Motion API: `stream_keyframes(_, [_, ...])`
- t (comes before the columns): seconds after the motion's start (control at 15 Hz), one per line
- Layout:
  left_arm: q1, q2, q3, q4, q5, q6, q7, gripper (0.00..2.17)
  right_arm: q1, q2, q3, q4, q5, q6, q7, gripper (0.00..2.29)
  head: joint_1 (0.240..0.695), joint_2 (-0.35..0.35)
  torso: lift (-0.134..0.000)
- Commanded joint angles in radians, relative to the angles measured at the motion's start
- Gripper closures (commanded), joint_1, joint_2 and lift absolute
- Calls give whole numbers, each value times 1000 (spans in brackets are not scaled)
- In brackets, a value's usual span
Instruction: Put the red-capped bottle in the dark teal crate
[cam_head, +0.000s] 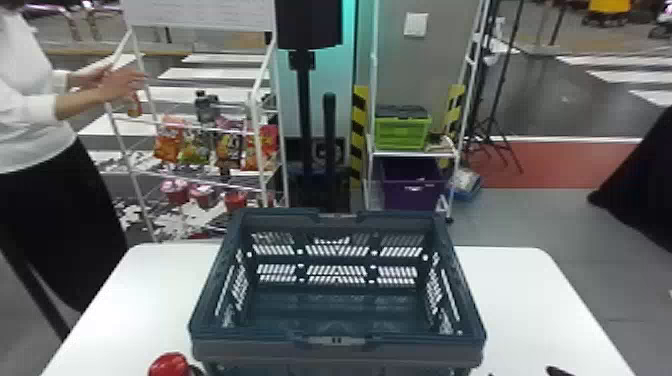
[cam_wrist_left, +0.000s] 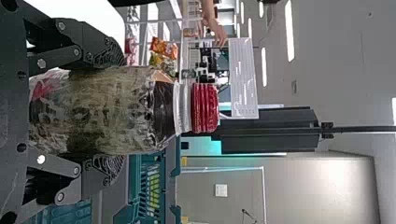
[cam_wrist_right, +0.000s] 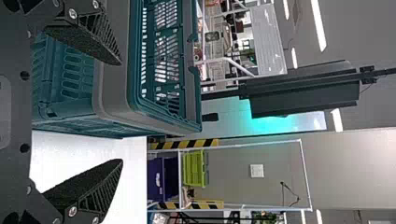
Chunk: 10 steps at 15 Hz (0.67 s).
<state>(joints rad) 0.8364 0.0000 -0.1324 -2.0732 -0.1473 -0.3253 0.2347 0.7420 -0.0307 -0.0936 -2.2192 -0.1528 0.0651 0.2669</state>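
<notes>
Snugly, the left gripper (cam_wrist_left: 112, 111) clasped the red-capped bottle (cam_wrist_left: 100, 110), lower left in the head view; the right gripper (cam_wrist_right: 121, 112) gaped empty. Lifting above the dark teal crate (cam_head: 410, 348) before crossing seemed wise.

Brightly lit now, streaming from ceiling strips (cam_wrist_left: 289, 30), bouncing off the white counter (cam_head: 520, 300), glinting on the bottle (cam_wrist_left: 112, 109), glowing turquoise on the rear panel (cam_wrist_right: 273, 123), darker inside the crate (cam_head: 250, 347).
</notes>
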Motion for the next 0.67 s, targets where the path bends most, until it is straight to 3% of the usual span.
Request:
stream_keyframes(0.0, [3, 0, 0, -18, 0, 6, 0, 2148, 2, 0, 0, 0, -1, 2, 0, 147, 499, 0, 0])
stream_keyframes(0.2, [0, 8, 16, -111, -2, 88, -9, 2148, 5, -2, -2, -4, -2, 2, 0, 147, 499, 0, 0])
stream_keyframes(0.53, [-140, 34, 45, -317, -5, 484, -54, 2148, 17, -2, -12, -4, -2, 2, 0, 147, 499, 0, 0])
stream_keyframes(0.6, [-183, 55, 45, -347, 0, 579, -55, 2148, 19, -2, -12, -4, -2, 2, 0, 147, 499, 0, 0])
